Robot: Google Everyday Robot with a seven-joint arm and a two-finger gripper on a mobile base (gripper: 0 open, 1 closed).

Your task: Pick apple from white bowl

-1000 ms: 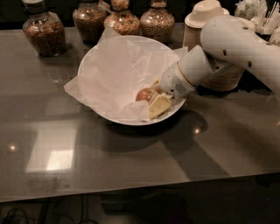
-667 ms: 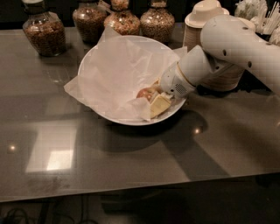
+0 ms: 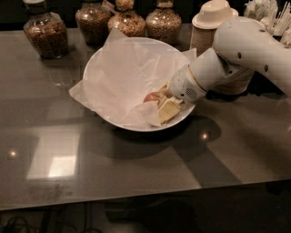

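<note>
The white bowl (image 3: 109,113), wide and lined with crumpled white paper, stands on the grey table in the middle of the camera view. The reddish-orange apple (image 3: 152,97) lies low in the bowl's right side, mostly hidden. My gripper (image 3: 163,103) reaches into the bowl from the right, down at the apple, with a pale fingertip (image 3: 168,109) just right of and below it. The white arm (image 3: 236,54) comes in from the upper right and covers the bowl's right rim.
Several glass jars of grains (image 3: 44,32) line the table's back edge. A stack of beige paper bowls (image 3: 213,22) stands behind the arm at the back right, with utensils (image 3: 268,11) in the far corner. The table's front edge (image 3: 136,200) runs below.
</note>
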